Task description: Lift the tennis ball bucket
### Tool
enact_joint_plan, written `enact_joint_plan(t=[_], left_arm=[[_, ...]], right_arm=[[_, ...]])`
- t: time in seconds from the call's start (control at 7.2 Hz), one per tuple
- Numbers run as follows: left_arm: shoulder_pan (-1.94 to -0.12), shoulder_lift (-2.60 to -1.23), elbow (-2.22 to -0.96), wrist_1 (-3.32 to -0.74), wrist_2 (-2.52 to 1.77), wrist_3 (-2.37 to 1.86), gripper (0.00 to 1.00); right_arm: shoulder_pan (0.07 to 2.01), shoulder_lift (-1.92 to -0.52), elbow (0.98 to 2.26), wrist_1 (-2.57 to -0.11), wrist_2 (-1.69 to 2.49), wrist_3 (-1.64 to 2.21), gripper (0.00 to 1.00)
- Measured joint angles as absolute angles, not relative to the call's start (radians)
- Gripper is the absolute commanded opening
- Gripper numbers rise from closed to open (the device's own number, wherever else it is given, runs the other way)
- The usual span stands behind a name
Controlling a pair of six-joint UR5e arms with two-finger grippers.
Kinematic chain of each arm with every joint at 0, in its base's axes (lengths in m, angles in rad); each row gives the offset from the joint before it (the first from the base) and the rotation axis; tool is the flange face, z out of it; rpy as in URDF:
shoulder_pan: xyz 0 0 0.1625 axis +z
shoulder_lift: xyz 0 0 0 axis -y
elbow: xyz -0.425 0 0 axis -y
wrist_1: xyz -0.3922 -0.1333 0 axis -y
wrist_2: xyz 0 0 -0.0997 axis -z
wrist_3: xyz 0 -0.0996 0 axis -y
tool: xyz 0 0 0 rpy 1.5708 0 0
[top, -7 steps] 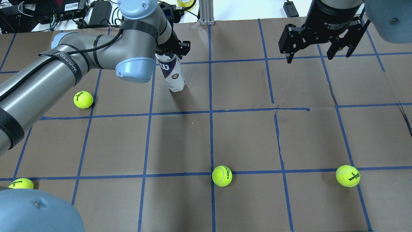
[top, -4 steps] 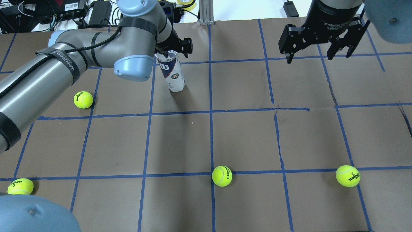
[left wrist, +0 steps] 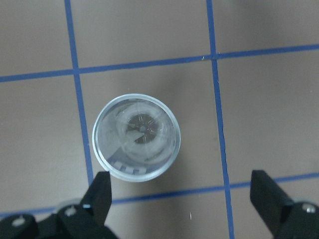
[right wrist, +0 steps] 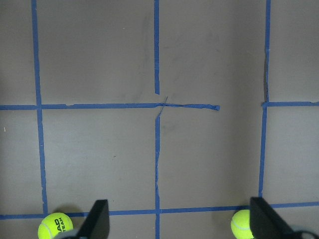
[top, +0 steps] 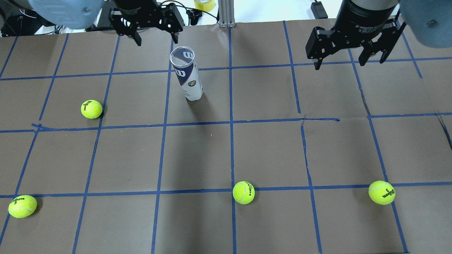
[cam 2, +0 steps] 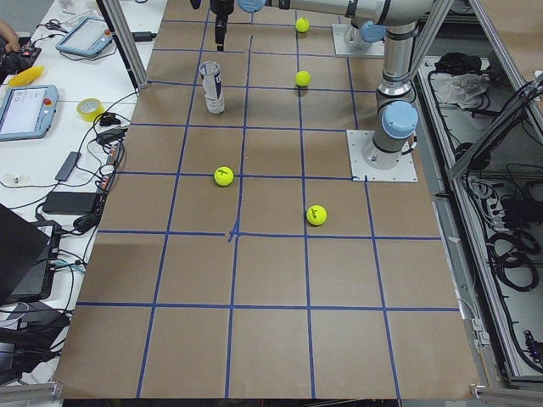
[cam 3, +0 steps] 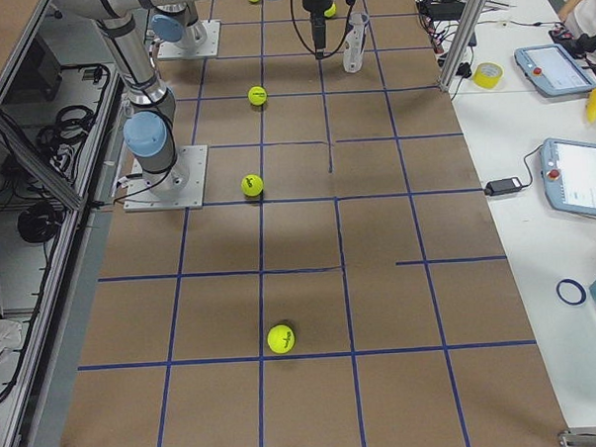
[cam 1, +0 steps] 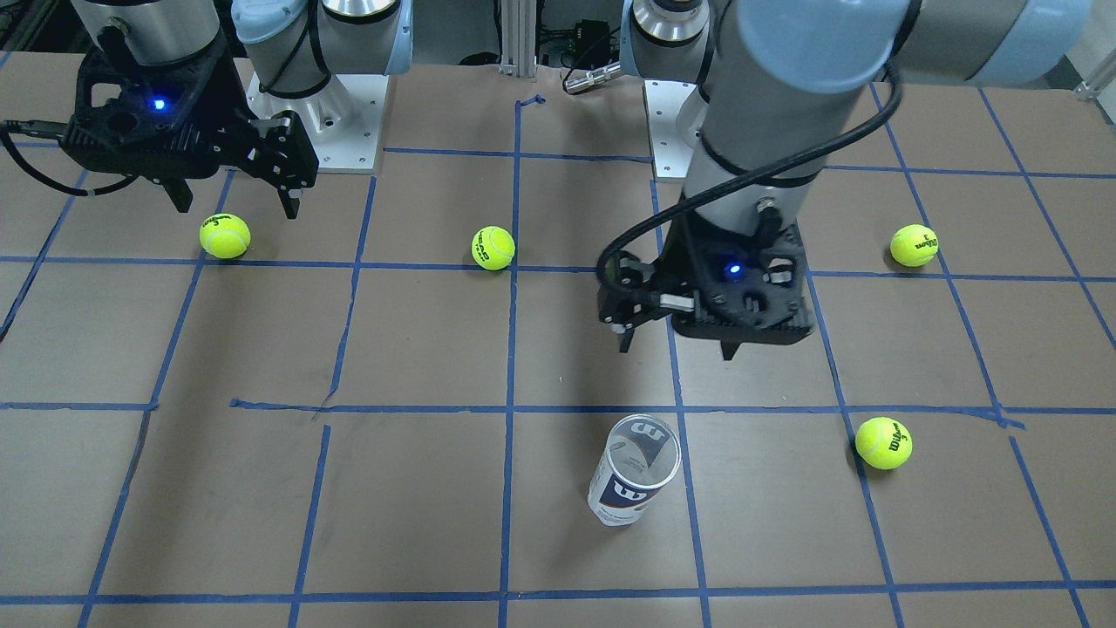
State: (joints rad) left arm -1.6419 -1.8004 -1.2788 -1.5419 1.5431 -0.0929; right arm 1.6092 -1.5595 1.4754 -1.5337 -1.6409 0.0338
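Note:
The tennis ball bucket (top: 188, 76) is a clear can with a white and navy label. It stands upright and open-topped on the brown table, apart from both grippers. It also shows in the front view (cam 1: 633, 471) and the left side view (cam 2: 212, 86). My left gripper (top: 155, 38) hangs open and empty high above it. In the left wrist view the can (left wrist: 135, 137) is seen from above, empty, offset toward the left finger of the gripper (left wrist: 182, 199). My right gripper (top: 349, 60) is open and empty far to the right, over bare table (right wrist: 179, 214).
Several yellow-green tennis balls lie on the table: one left of the can (top: 91, 109), one at the near left (top: 22, 206), one at the near middle (top: 243, 192), one at the near right (top: 381, 192). Cables and boxes lie beyond the far edge (top: 109, 14).
My left arm has pulled up and back from the can's top, so the gripper now hangs higher and open. The can stands where it was. The right arm has not moved.

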Motion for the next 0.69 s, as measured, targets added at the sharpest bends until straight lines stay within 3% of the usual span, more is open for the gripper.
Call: enact_joint_plan(t=[0.69], left_arm=[[-1.504,-1.622,-1.462,-1.635,1.546,-0.081,1.00]], right_arm=[[1.595,-1.564,1.470,-1.545,-1.574,0.037,1.00]])
